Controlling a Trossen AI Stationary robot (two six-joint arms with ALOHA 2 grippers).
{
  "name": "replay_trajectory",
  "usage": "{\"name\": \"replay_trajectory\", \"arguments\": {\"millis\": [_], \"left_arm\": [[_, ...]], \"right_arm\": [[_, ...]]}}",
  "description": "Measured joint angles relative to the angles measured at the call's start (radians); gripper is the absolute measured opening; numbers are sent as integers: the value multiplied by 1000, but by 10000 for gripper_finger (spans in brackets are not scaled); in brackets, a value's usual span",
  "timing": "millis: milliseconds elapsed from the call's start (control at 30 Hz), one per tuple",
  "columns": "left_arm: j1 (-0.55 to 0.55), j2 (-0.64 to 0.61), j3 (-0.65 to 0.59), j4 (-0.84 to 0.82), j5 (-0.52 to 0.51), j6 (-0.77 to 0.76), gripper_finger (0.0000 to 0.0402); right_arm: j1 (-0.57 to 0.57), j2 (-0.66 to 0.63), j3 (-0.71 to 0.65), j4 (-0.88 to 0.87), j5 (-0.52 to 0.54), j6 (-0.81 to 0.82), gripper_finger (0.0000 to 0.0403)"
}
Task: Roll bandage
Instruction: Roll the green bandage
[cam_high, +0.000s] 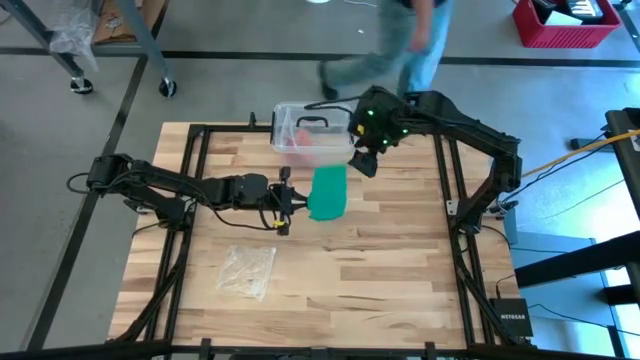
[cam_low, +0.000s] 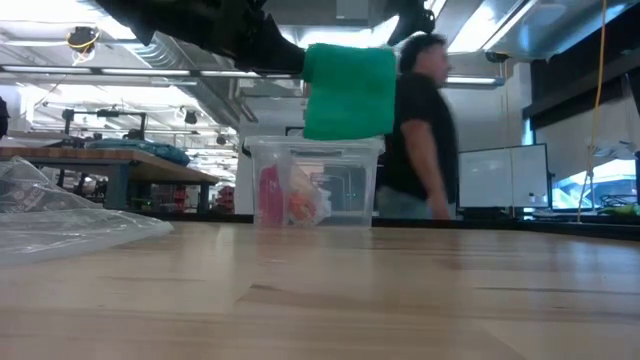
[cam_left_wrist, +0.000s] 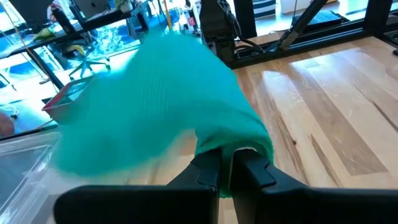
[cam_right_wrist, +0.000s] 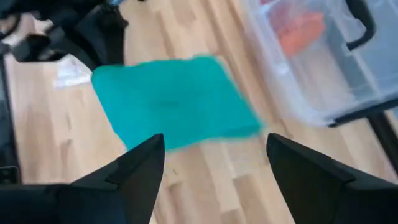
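Across the wooden table (cam_high: 380, 290), the biggest things were the two dark arms, then the clear plastic box (cam_high: 305, 128) with its black handle at the far edge, then the bandage (cam_high: 328, 191), and last the crumpled clear wrapper (cam_high: 247, 268) lying well apart on the near side of the left arm. The left gripper (cam_high: 287, 200) had its fingers (cam_left_wrist: 211, 177) pressed together on one edge of the bandage, and the green cloth hung forward from those fingers, off the wood; in the low view it hung above the table, in front of the box. The right gripper (cam_high: 362, 160) hovered just beyond the cloth's far corner, near the box, with its jaws spread wide and nothing between them. From its own wrist view the bandage (cam_right_wrist: 174, 99) lay straight ahead of the open fingers and below them, its flat face turned toward that camera. The strip looked bunched or folded, so its long axis could not be read surely; it seemed to run from the left gripper's pinch outward toward the right gripper. My judgement: rolling had not begun, and the right arm, being the nearer free one, would need to come down on the loose far edge. A person walked past behind the table.
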Motion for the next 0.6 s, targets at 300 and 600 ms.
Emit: {"name": "replay_trajectory", "arguments": {"millis": [300, 600], "left_arm": [[-2, 0, 0, 1, 4, -4, 11], [-17, 0, 0, 3, 13, -16, 10]], "right_arm": [[47, -31, -9, 69, 172, -83, 285], [249, -284, -379, 391, 58, -107, 285]]}}
